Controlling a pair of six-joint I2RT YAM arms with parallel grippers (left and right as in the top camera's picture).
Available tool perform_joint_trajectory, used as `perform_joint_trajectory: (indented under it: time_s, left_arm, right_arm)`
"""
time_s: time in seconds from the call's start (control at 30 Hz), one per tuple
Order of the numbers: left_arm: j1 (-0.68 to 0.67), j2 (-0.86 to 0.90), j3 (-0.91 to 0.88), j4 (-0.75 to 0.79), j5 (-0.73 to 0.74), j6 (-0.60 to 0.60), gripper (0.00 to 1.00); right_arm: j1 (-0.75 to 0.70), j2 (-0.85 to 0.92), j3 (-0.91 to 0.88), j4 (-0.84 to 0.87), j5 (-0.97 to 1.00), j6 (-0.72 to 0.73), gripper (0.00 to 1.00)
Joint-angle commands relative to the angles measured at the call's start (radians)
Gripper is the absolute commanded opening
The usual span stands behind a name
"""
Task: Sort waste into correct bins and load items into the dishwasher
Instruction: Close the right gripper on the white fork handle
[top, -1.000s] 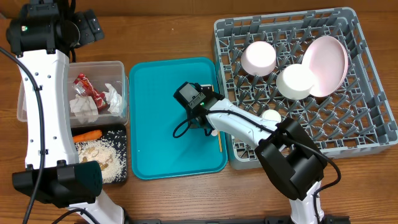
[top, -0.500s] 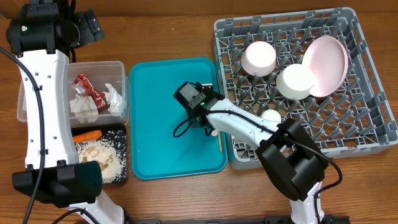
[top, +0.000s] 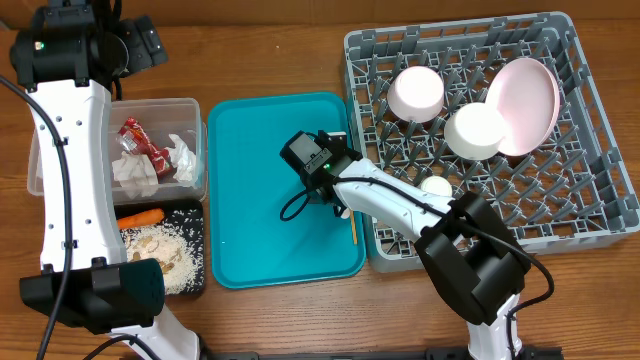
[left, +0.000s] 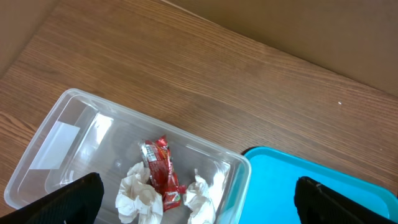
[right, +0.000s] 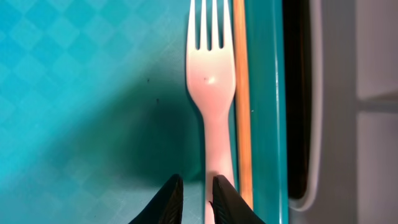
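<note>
Your right gripper hangs low over the teal tray, which lies in the middle of the desk. Its jaws are almost together, with only a thin gap, and I see nothing between them. The white fork lies flat on this tray, near the tray's right rim, and its prongs point away from the gripper. The end of its handle goes under one of the fingertips; I cannot tell if they touch. The thin wooden stick lies just beside the fork, between it and the rim.

Your left gripper is high above the far left corner of the desk. Its jaws are wide apart and it holds nothing. Under it, at the left edge, stands the clear tub with the red wrapper and the white napkins inside. The black tray is toward the near left corner and contains the carrot and the crumbs.

The grey rack takes the far right corner. In it are two bowls, a tilted plate and a small cup.
</note>
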Motion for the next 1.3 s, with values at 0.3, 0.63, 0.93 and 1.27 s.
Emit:
perform_joint_trajectory:
  time_s: [0.3, 0.63, 0.93, 1.27]
  left_arm:
    - [0.0, -0.015, 0.024, 0.001, 0.008, -0.009, 1.0]
    - [0.0, -0.015, 0.024, 0.001, 0.008, -0.009, 1.0]
    - [0.0, -0.015, 0.024, 0.001, 0.008, -0.009, 1.0]
    - [0.0, -0.015, 0.024, 0.001, 0.008, -0.009, 1.0]
  right_arm:
    - [-0.005, -0.046, 0.003, 0.001, 0.037, 0.0, 0.71]
    - [-0.021, -0.046, 0.0, 0.019, 0.039, 0.0, 0.68]
    - [-0.024, -0.046, 0.0, 0.023, 0.032, 0.0, 0.56]
    - [-0.024, -0.046, -0.009, 0.053, 0.032, 0.0, 0.45]
